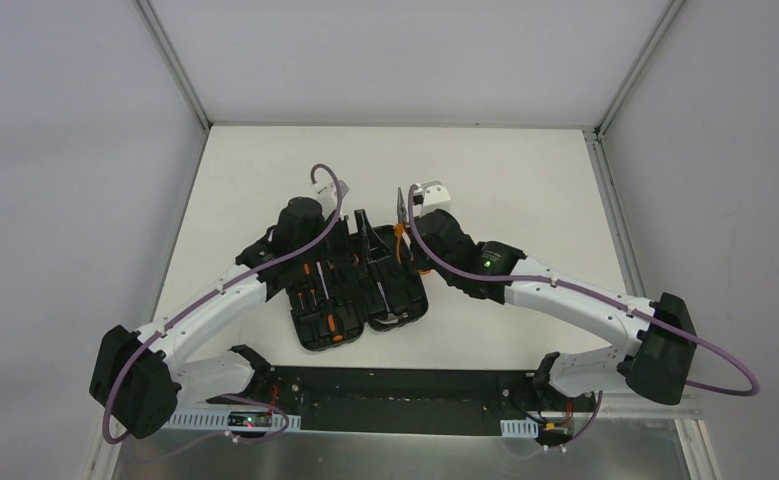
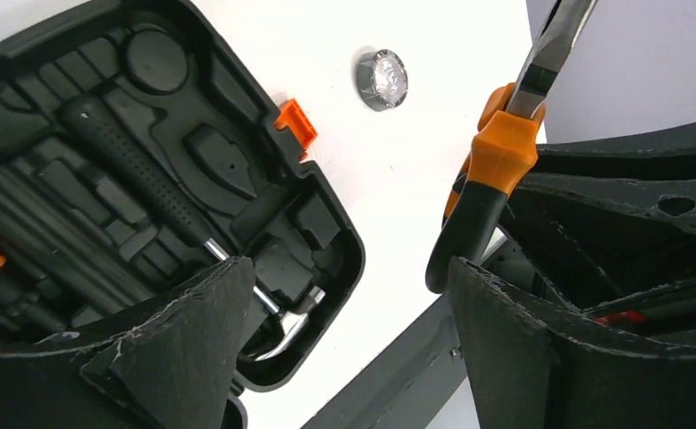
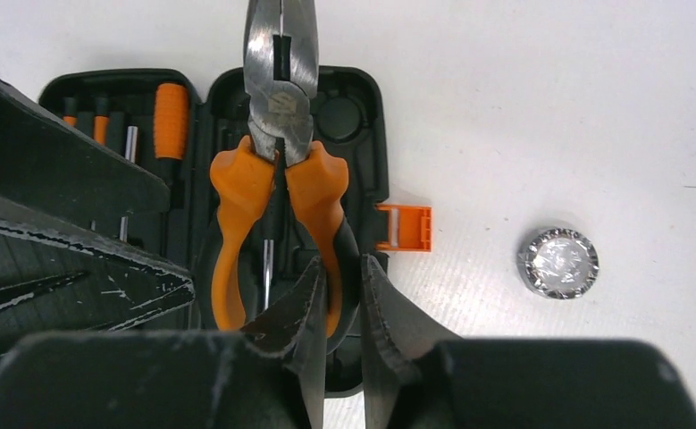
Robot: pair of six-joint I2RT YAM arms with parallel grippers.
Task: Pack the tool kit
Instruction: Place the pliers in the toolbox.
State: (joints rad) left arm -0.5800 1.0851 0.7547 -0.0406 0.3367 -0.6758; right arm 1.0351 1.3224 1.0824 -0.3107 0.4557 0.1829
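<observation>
The black tool kit case [image 1: 340,300] lies open on the white table. A hammer [image 2: 147,183] sits in its moulded slot, and orange-handled screwdrivers [image 3: 171,107] fill the other half. My right gripper [image 3: 342,277] is shut on one handle of the orange-and-black pliers [image 3: 277,161], which hang over the case with the steel nose pointing away. My left gripper [image 2: 344,295] stands open over the case's corner, beside the pliers [image 2: 500,152], with nothing between its fingers. From above, both grippers meet over the case's far end, pliers [image 1: 399,222] between them.
A small round silver object [image 3: 557,262] rests on the table just beyond the case's orange latch [image 3: 404,227]. White walls enclose the table on three sides. The arms' black base rail [image 1: 395,400] runs along the near edge.
</observation>
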